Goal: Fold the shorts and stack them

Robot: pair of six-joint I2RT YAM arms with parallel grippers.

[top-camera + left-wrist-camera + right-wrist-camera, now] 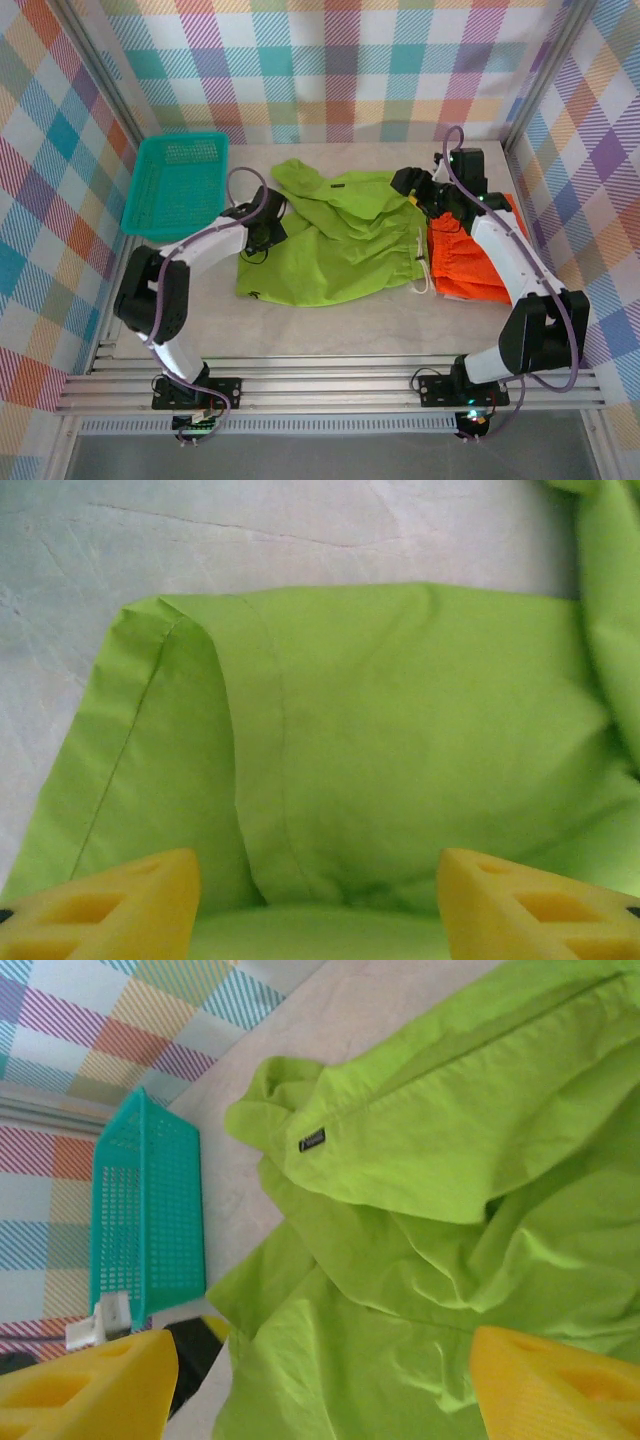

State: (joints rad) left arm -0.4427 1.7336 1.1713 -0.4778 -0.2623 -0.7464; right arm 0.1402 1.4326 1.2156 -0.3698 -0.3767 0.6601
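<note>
While the lime green shorts (340, 240) lie rumpled on the table (330, 330) beside the orange shorts (465, 265), the left gripper (320, 880) and right gripper (320, 1380) hover over opposite edges with jaws spread and empty, apparently placed to pinch the cloth for folding.

The left arm (185, 265) and right arm (505, 255) are built alike, with smooth white link shells between bulky black joint housings. A grey-purple cable (240, 172) runs along each one, looping clear of the shell near the wrist. Each arm stands on a black base plate (195, 388), the left at about 7 o'clock and the right at about 5 o'clock in the top view. A small green light (470, 415) glows below the right plate, at about 5 o'clock. The wrists end in black blocks. The left gripper (320, 885) and right gripper (325, 1360) carry yellow wedge-shaped fingers (110, 905) with rectangular recesses in their upper faces.
</note>
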